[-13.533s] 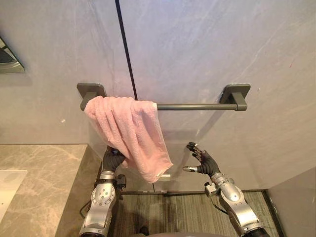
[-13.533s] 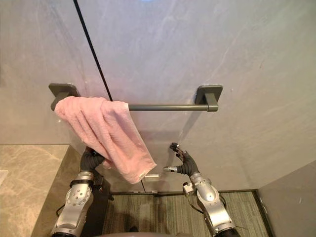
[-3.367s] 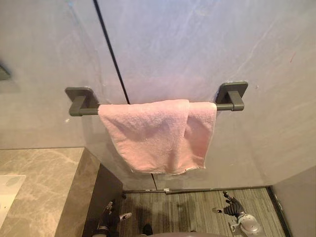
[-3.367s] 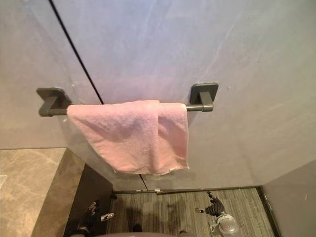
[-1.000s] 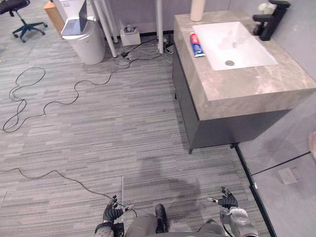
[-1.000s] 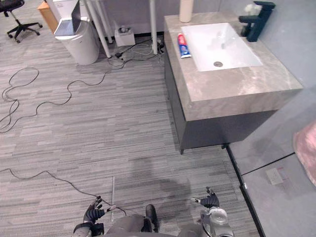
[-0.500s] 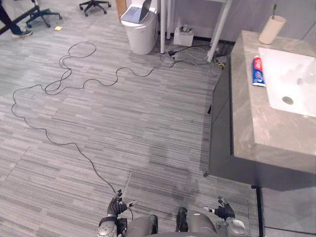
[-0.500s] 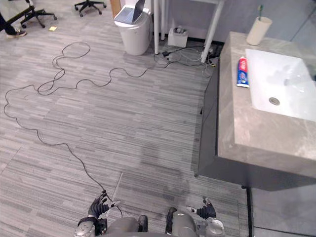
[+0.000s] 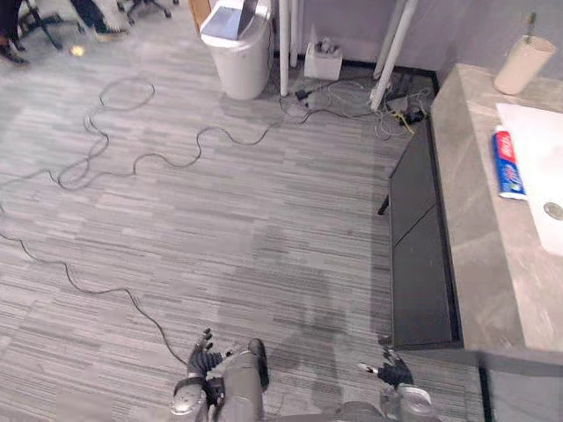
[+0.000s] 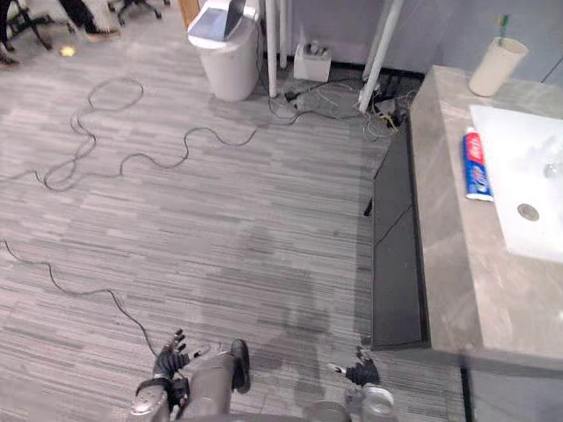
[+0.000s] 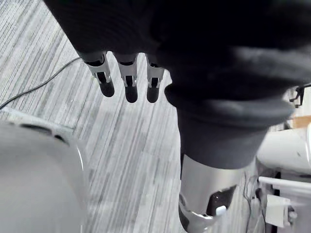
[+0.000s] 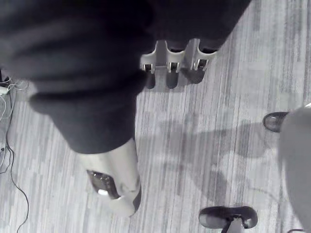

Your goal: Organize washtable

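The washtable point(image 9: 479, 220) stands at the robot's right side, a stone-patterned counter over a dark cabinet front point(image 9: 418, 255). A white sink point(image 10: 528, 176) is set into the counter. A toothpaste tube point(image 9: 506, 163) lies flat on the counter just beside the sink's rim. A beige cup point(image 9: 523, 64) stands upright at the far corner of the counter with a toothbrush point(image 10: 503, 25) in it. Neither hand is in contact with the washtable or its items. The left hand point(image 9: 204, 354) hangs low over the grey plank floor point(image 9: 264, 202), its fingers point(image 11: 105, 77) straight and spread, grasping nothing. The right hand point(image 9: 393, 371) hangs low near the cabinet's near corner, fingers point(image 12: 167, 63) relaxed and released, likewise empty. Across the floor, well apart from the washtable, a white waste bin point(image 9: 233, 44) stands next to two upright posts, with a small white box point(image 9: 323, 61) between them. A person's shoe point(image 10: 88, 33) shows at the far left.
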Robot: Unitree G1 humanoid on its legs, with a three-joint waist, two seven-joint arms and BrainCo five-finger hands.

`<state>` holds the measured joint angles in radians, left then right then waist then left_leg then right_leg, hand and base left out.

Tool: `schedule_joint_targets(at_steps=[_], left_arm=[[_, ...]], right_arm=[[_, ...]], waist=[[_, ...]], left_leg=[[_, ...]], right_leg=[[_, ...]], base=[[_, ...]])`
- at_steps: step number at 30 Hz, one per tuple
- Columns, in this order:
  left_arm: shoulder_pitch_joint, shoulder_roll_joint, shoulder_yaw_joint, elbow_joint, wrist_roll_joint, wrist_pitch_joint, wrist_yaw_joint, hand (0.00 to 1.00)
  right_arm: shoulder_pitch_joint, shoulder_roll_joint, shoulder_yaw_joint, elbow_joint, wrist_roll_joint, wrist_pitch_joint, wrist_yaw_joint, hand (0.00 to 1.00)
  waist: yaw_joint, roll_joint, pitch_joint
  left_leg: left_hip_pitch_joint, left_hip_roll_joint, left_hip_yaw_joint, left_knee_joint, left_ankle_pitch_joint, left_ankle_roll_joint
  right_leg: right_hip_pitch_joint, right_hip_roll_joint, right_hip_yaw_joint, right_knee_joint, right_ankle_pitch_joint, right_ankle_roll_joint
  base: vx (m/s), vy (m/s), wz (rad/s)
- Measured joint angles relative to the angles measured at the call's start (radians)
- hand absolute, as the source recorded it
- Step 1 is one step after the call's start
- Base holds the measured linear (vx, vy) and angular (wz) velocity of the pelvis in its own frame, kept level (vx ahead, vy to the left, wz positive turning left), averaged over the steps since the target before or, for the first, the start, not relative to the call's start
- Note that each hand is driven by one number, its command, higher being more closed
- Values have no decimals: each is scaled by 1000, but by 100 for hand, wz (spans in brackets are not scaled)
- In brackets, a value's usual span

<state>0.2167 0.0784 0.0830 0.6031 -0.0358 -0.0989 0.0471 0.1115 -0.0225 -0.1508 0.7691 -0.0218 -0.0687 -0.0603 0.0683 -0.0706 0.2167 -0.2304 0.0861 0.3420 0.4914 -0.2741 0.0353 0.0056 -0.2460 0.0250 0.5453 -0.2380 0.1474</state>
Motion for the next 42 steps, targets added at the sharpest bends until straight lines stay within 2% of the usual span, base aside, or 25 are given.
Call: schedule_joint_targets(at_steps=[1,3,5,6,8,10,11,12,13,15,18,19,21,23,25,27,29,30,31,32,33,35,36,38,42], left_arm=[[-1,6,-17,-3,4,1,-1,0],[0,9,-42,-16,9,1,0,0],[2,7,-43,-29,9,1,0,0],[0,6,-45,-30,9,0,0,0],[-14,7,-45,-21,9,0,-3,0],[-41,8,-45,0,8,0,-3,0],[-42,24,-43,7,9,-1,-3,0],[-46,23,-44,32,9,-1,-5,0],[-45,4,-43,53,9,2,-6,0],[-53,-10,-47,52,9,-1,-11,0],[-58,-18,-41,48,9,0,-24,0],[-47,-23,-40,33,9,-1,-25,0],[-34,-31,-41,15,9,-1,-26,0],[-30,-33,-37,13,9,-1,-26,0],[-13,-37,-31,14,9,0,-26,0],[10,-38,-27,14,9,0,-26,0],[29,-47,-12,15,9,0,-23,0],[30,-50,-9,16,9,-1,-22,0],[32,-54,-11,17,9,-1,-22,0],[34,-56,-11,16,9,-2,-21,0],[37,-37,-12,14,10,-9,-22,0],[31,-25,-12,13,10,-12,-21,0],[37,-15,-16,14,10,-16,-21,0],[34,-3,-55,15,10,-21,-21,0],[-5,14,-39,63,9,-36,-10,0]], right_arm=[[9,6,1,-4,-1,0,2,0],[28,20,6,-6,-7,3,8,0],[46,27,11,-21,-11,3,14,0],[42,27,13,-32,-11,3,16,0],[28,20,28,-19,-11,0,16,0],[5,11,36,4,-11,-1,17,0],[2,6,49,15,-11,0,18,0],[8,-6,53,31,-13,-4,22,0],[-5,-33,49,33,-21,-3,19,0],[-5,-48,40,20,-20,-4,21,0],[18,-41,52,-4,-20,2,20,0],[26,-29,52,-21,-20,2,19,0],[33,-18,52,-45,-18,0,18,0],[34,-18,47,-45,-17,0,18,0],[33,-29,33,-41,-17,1,18,0],[30,-29,25,-39,-17,1,17,0],[24,-35,22,-39,-18,0,16,0],[27,-36,23,-39,-18,0,16,0],[35,-32,27,-41,-20,0,17,0],[44,-25,33,-48,-21,0,18,0],[57,-5,36,-50,-25,-1,19,0],[63,8,39,-50,-30,-1,21,0],[58,17,48,-51,-31,-1,22,0],[55,23,51,-43,-39,1,24,0],[-4,11,92,35,-60,1,30,0]], waist=[[-6,-1,-1],[-20,1,0],[-42,9,5],[-56,9,5],[-58,9,4],[-72,9,4],[-82,-8,-6],[-87,-17,-17],[-81,36,-29],[-108,71,-33],[-104,83,-27],[-98,80,-26],[-78,76,-27],[-75,66,-27],[-52,57,-22],[-46,56,-21],[-46,63,-24],[-48,69,-28],[-36,76,-40],[-25,65,-48],[-36,32,-62],[-45,7,-76],[-40,0,-79],[-57,-5,-80],[-54,11,-78]], left_leg=[[40,-6,20,-17,-15,5],[127,-10,38,-47,-44,15],[239,-8,75,-103,-64,9],[277,3,96,-129,-66,-8],[331,20,133,-168,-65,-17],[364,25,142,-196,-60,-43],[383,5,138,-213,-63,-65],[415,-11,114,-219,-79,-93],[436,24,93,-218,-81,-124],[435,48,64,-165,-64,-152],[343,160,-13,250,39,-186],[285,200,-31,410,19,-180],[212,223,-36,498,-5,-168],[107,211,-46,453,-27,-131],[37,130,-131,245,-33,-120],[7,65,-262,91,-27,-129],[4,14,-427,-140,7,-174],[5,14,-448,-169,19,-179],[40,14,-434,-166,92,-166],[56,13,-396,-152,123,-146],[71,2,-328,-119,88,-124],[96,-2,-272,-121,65,-99],[128,1,-217,-125,50,-86],[195,1,-130,-131,27,-61],[298,19,3,-216,24,-56]], right_leg=[[-71,-14,13,152,36,17],[-174,-14,-7,380,25,-2],[-270,-9,-107,477,-15,-67],[-321,6,-180,447,-37,-95],[-382,41,-302,284,-41,-101],[-413,89,-400,58,12,-140],[-399,121,-434,-95,124,-170],[-382,139,-425,-165,251,-327],[-377,172,-431,-138,212,-318],[-366,188,-433,-103,148,-309],[-233,257,-402,-146,91,-311],[-172,288,-367,-182,85,-316],[-124,315,-313,-212,66,-333],[-77,325,-243,-248,60,-325],[-42,324,-134,-263,54,-309],[-24,322,-62,-266,45,-293],[-12,328,50,-253,22,-249],[-9,333,78,-241,10,-237],[-8,336,144,-198,-27,-213],[-8,330,183,-175,-52,-199],[-14,296,204,-138,-87,-164],[-46,275,173,-79,-92,-142],[-86,251,117,8,-84,-91],[-149,182,-27,147,-67,-49],[-164,41,-446,67,-85,-95]], base=[[321,179,-59],[291,84,-37],[365,19,-39],[331,2,-41],[356,-31,-47],[442,-68,-26],[478,-71,-13],[570,-50,-44],[461,-50,-44],[440,-100,-23],[461,-127,-43],[262,-48,-66],[251,-22,-90],[308,46,-97],[287,126,-134],[213,145,-132],[336,286,-142],[388,357,-154],[299,282,-150],[429,446,-174],[270,300,-111],[266,256,-106],[311,266,-136],[242,203,-115],[168,99,-99]])
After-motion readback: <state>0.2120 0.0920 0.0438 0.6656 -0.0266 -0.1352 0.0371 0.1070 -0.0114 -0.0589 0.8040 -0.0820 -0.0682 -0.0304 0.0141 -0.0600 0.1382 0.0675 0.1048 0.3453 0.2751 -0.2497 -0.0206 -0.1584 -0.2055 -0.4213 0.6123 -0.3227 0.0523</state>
